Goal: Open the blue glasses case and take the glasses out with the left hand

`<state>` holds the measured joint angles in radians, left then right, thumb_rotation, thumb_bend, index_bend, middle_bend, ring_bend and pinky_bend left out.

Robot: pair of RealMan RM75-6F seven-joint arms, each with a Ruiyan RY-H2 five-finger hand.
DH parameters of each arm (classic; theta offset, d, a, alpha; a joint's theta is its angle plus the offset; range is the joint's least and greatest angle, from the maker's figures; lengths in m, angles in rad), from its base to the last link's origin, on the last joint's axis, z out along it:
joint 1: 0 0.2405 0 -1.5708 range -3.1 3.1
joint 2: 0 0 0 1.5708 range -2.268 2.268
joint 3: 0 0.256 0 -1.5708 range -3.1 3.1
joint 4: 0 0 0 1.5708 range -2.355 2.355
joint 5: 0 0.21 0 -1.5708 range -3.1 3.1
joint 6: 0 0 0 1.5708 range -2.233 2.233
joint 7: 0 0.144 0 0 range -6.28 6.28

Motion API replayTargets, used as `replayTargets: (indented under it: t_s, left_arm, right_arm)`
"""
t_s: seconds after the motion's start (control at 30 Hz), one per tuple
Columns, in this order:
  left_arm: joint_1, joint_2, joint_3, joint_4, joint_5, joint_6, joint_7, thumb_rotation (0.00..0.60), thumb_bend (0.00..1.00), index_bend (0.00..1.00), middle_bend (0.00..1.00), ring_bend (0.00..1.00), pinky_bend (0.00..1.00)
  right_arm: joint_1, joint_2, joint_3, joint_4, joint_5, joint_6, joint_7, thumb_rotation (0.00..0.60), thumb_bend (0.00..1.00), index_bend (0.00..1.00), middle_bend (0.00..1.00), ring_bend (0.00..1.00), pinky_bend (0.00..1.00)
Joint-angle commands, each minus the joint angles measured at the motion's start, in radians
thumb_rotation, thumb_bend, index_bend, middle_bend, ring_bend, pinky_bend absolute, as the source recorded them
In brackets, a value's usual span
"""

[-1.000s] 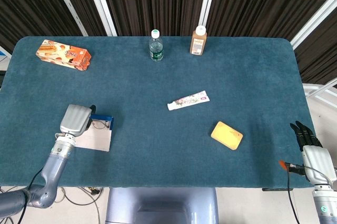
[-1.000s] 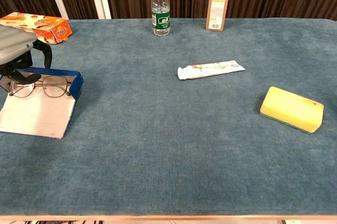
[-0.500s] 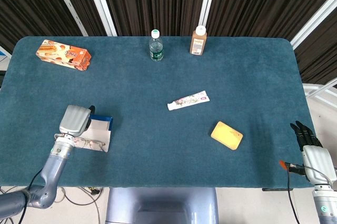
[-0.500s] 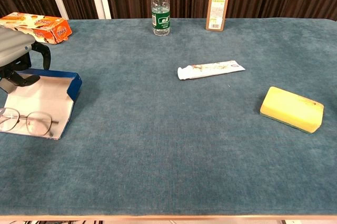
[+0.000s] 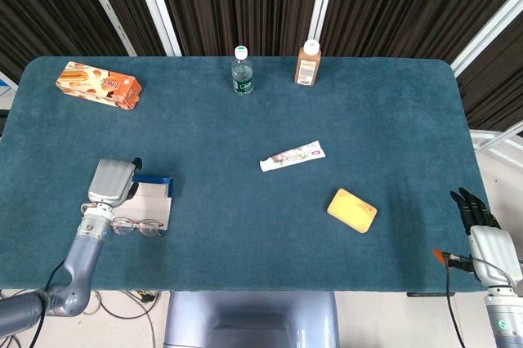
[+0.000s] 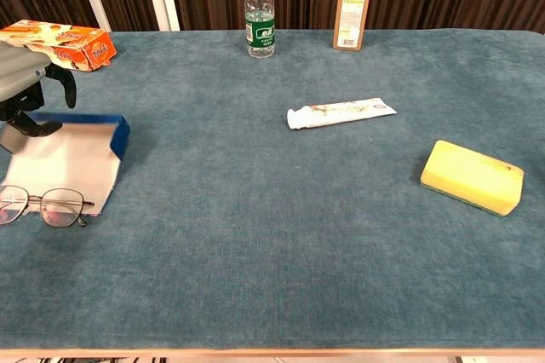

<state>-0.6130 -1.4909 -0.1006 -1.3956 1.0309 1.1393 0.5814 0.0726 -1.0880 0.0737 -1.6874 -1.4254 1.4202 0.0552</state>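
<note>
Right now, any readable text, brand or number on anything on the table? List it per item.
None can be quoted.
Orange snack box: printing on it, too blurred to read.
Water bottle: green label with a white mark, illegible.
Brown bottle: pale label with small print, too small.
Toothpaste tube: patterned print, no letters resolve.
Yellow sponge, glasses case, glasses: no markings visible.

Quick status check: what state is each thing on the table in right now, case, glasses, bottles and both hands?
blue glasses case: open, empty.
glasses: out, on the table at the case's near edge.
water bottle: upright, capped.
brown bottle: upright, capped.
left robot hand: over the case, holding it tilted up.
right robot hand: off the table, empty.
</note>
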Motion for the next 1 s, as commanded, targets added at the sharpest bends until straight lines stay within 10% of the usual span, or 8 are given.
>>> replayTargets:
  t_s: [0.03, 0.43, 1.0]
  left_arm:
    - [-0.004, -0.004, -0.008, 0.007, -0.018, -0.011, 0.013, 0.6, 0.15, 0.27, 1.0, 0.88, 1.0]
    - [0.029, 0.05, -0.012, -0.103, -0.025, 0.017, -0.001, 0.6, 0.15, 0.34, 1.0, 0.89, 1.0]
    - [0.121, 0.182, 0.11, -0.427, -0.018, 0.055, 0.056, 0.6, 0.3, 0.49, 1.0, 0.98, 1.0]
  right_arm:
    - [0.0, 0.0, 0.0, 0.0, 0.0, 0.0, 0.0, 0.6, 0.24, 0.0, 0.0, 0.0, 0.19]
    - [-0.001, 0.001, 0.0, 0.001, -0.002, 0.002, 0.003, 0.6, 0.24, 0.0, 0.0, 0.0, 0.19]
    - [-0.001, 0.002, -0.001, -0.005, -0.003, 0.002, 0.004, 0.6, 0.24, 0.0, 0.0, 0.0, 0.19]
